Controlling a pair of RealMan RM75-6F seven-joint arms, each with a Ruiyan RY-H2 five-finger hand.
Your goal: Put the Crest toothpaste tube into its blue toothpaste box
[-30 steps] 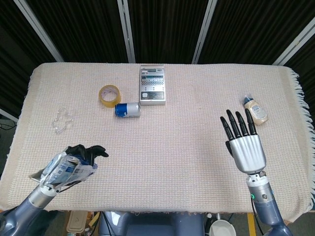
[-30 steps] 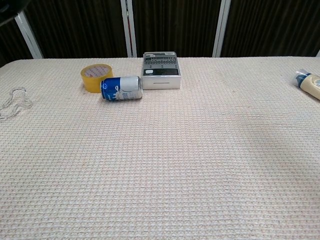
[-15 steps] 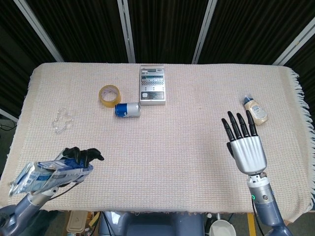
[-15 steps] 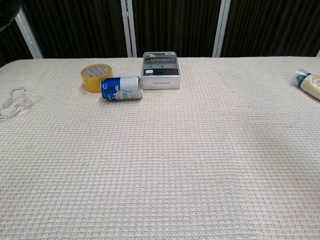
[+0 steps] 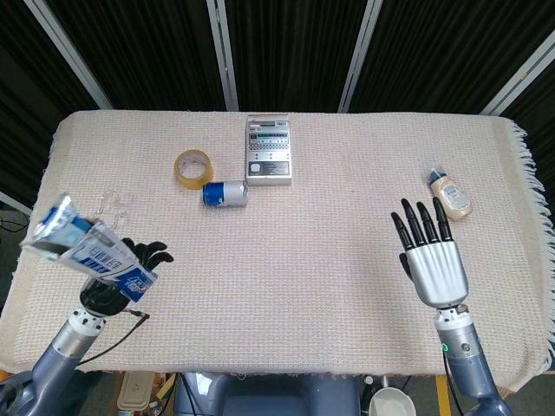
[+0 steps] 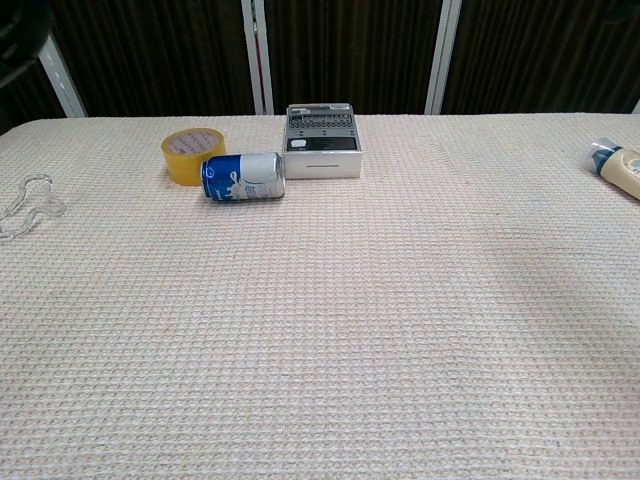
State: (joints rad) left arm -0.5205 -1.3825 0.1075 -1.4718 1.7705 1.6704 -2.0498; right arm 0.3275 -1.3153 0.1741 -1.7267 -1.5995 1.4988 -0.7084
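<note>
In the head view my left hand (image 5: 115, 279) grips a blue and white Crest toothpaste tube (image 5: 89, 250) above the front left corner of the table. The tube is tilted, with its flat crimped end raised toward the upper left. My right hand (image 5: 431, 261) hovers over the front right of the table, fingers apart and pointing away from me, holding nothing. No blue toothpaste box shows in either view. The chest view shows a dark, blurred bit of my left hand at the top left.
A yellow tape roll (image 5: 193, 166) (image 6: 192, 154), a blue can (image 5: 225, 192) (image 6: 243, 176) on its side and a grey device (image 5: 268, 149) (image 6: 322, 140) sit at the back centre. A small bottle (image 5: 451, 195) (image 6: 620, 165) lies far right, a clear plastic piece (image 5: 111, 206) (image 6: 28, 200) far left.
My left hand has turned the tube, so its crimped end swung from low near the front edge up toward the upper left. The right hand has barely moved.
</note>
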